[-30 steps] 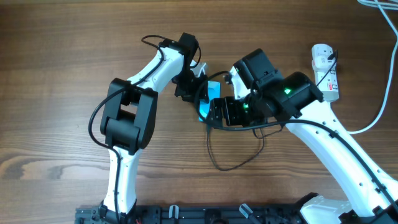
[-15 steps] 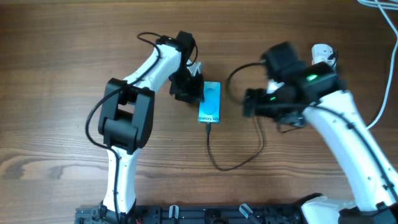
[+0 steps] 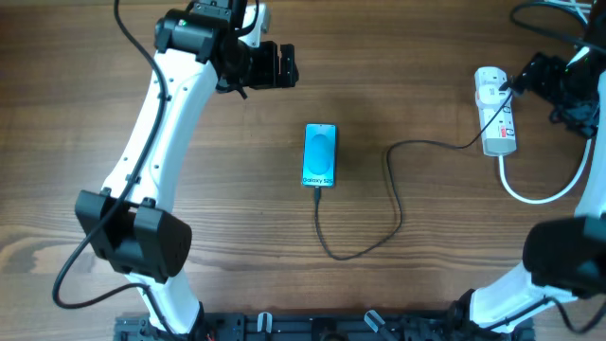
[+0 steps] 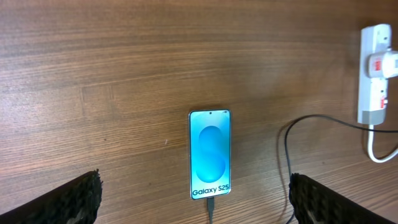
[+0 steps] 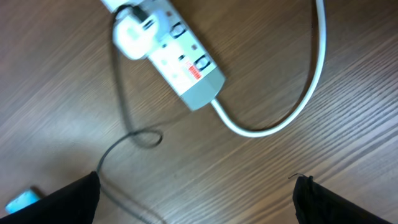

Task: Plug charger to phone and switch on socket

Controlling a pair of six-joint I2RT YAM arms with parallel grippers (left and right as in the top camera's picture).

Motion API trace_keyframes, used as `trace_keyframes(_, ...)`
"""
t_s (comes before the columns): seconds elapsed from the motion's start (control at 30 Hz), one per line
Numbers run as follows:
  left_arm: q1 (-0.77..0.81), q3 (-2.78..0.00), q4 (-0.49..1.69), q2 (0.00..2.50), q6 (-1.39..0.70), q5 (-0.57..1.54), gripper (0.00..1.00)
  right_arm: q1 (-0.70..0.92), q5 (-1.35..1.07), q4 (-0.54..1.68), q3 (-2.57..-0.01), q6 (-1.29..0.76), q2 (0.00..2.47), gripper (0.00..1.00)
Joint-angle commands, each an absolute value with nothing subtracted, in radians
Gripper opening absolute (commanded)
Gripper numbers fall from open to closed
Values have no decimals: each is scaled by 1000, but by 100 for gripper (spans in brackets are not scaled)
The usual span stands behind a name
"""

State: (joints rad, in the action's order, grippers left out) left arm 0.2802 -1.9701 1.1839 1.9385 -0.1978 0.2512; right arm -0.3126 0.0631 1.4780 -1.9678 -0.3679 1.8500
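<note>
The phone (image 3: 320, 155) lies flat mid-table, cyan screen up, also in the left wrist view (image 4: 210, 154). The charger's thin black cable (image 3: 393, 204) loops across the wood, its connector (image 4: 210, 204) seated in the phone's near end, its other end at a white plug (image 5: 134, 34) in the socket (image 3: 495, 112). My left gripper (image 3: 287, 66) hovers open just up-left of the phone, holding nothing. My right gripper (image 3: 532, 78) is open just right of the socket (image 5: 177, 56), above it, empty. Both fingers (image 5: 62, 202) frame bare wood.
The socket's thick white cord (image 5: 292, 106) curves off its end toward the table's right edge (image 3: 530, 197). Red marks (image 5: 194, 71) sit on the strip's face. A corner of the phone (image 5: 18, 199) shows low left in the right wrist view.
The left gripper opened, let go of the phone and rose away to just up-left of the phone. The right arm swung from the phone over to the socket. The phone lies uncovered with the cable attached.
</note>
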Motion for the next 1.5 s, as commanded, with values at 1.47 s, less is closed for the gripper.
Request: trace_keyframes(1.47,278,-1969,1186,1952,-210,234,100,-476,-41,1044,-1837,-269,2235,100)
